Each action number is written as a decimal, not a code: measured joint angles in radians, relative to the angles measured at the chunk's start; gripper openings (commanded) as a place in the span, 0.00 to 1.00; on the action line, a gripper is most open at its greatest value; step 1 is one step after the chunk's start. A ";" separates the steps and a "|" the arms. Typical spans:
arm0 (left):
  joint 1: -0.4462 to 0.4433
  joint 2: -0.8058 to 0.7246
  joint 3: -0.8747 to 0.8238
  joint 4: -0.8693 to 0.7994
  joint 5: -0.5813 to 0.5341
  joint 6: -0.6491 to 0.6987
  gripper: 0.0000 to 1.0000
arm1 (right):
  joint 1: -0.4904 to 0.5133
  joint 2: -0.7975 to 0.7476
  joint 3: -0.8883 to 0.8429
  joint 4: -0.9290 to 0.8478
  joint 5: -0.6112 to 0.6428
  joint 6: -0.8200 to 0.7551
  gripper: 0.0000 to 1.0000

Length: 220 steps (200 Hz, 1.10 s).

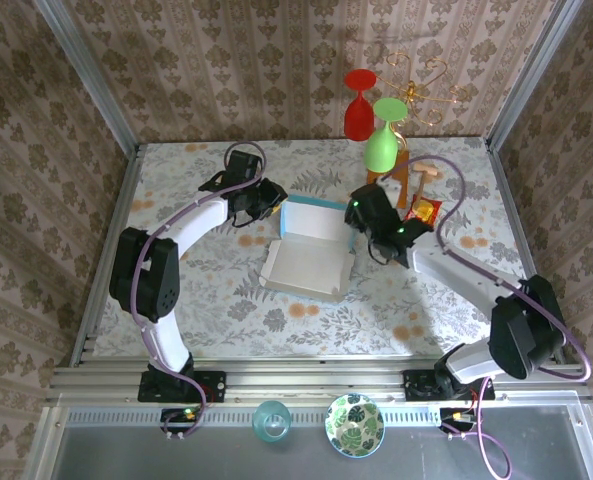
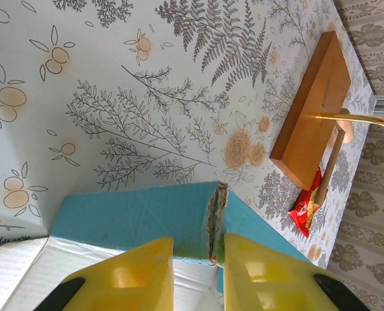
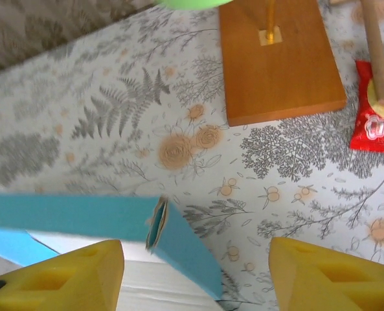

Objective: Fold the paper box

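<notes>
The left jaw straddles a far corner of the paper box (image 1: 304, 262); the right jaw is open near the other.

The paper box (image 1: 301, 265) is bright sky-blue outside and white inside. The counter (image 1: 226, 300) carries a pale cloth printed with grey ferns and sprigs and peach-orange blooms. The left claw (image 2: 198, 259) and the right claw (image 3: 197, 272) are yellow with black patches. The left arm (image 1: 191, 225) and the right arm (image 1: 456, 275) are white with black joints. The wooden block (image 3: 276, 58) is brown-orange, and the packet (image 3: 376, 107) is red with yellow. One glass (image 1: 359, 105) is red, the other glass (image 1: 381, 142) lime green. The wallpaper (image 1: 226, 70) shows a beige-brown damask. The bowl (image 1: 354, 425) has dark green leaves on white.
</notes>
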 measured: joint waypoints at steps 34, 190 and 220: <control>0.000 0.000 0.003 -0.004 -0.007 0.006 0.23 | -0.108 0.013 0.027 -0.046 -0.134 0.152 0.61; -0.002 0.102 0.172 -0.143 -0.010 0.102 0.30 | -0.122 0.187 0.056 -0.024 -0.366 0.443 0.29; -0.002 0.227 0.352 -0.240 -0.007 0.184 0.38 | -0.138 0.187 0.000 -0.097 -0.375 0.484 0.32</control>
